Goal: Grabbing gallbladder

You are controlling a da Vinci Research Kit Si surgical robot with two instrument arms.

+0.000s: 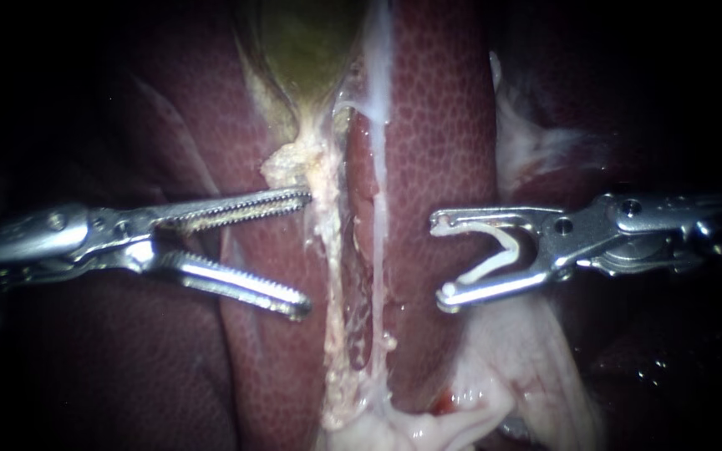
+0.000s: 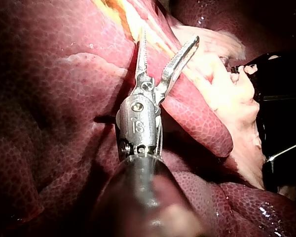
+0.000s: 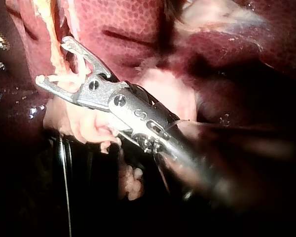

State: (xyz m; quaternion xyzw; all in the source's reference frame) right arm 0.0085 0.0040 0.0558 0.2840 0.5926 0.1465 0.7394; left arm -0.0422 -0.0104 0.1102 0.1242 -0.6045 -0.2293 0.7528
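The greenish gallbladder (image 1: 307,50) narrows downward into a pale, fatty strand (image 1: 332,250) that runs between lobes of the dark red liver (image 1: 436,125). My left instrument (image 1: 302,250) has its toothed jaws open just left of that strand, below the gallbladder. The upper jaw tip touches the strand's fat and nothing is gripped. The left wrist view shows the same open jaws (image 2: 168,37) ahead over liver. My right instrument (image 1: 440,259) hovers right of the strand, its jaws wide apart with a white clip (image 1: 495,250) seated between them. The clip (image 3: 71,76) also shows in the right wrist view.
A thin whitish tube (image 1: 378,167) runs beside the strand, on its right. Pale fatty tissue (image 1: 528,367) spreads below the right instrument, with a small red spot of blood (image 1: 443,402) near it. More whitish tissue (image 1: 528,142) lies on the liver above the right instrument.
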